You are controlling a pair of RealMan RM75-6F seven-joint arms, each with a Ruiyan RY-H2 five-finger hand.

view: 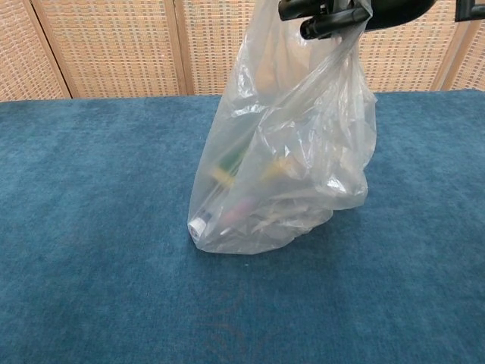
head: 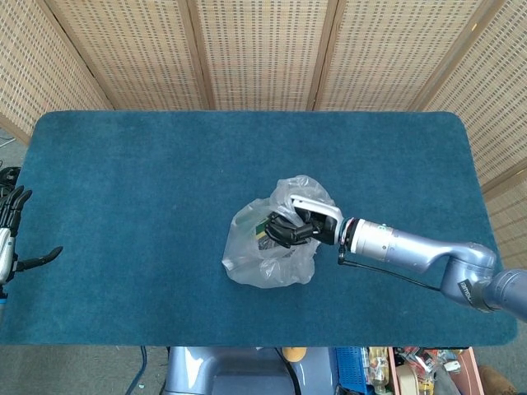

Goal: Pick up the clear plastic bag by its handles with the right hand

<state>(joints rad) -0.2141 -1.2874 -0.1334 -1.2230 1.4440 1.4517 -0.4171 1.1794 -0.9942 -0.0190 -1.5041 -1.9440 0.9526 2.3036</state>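
While its bottom rests on the blue table, the clear plastic bag is drawn upward near the table's centre, handles clenched in the right hand. The left hand, at nine o'clock past the table's edge, has its fingers spread and grasps nothing.

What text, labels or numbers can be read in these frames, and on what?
None can be read.
Bag, held by the right hand: contents show only as coloured blurs through the plastic, with no legible label.
Right arm: a small marking near the elbow, too small to read.
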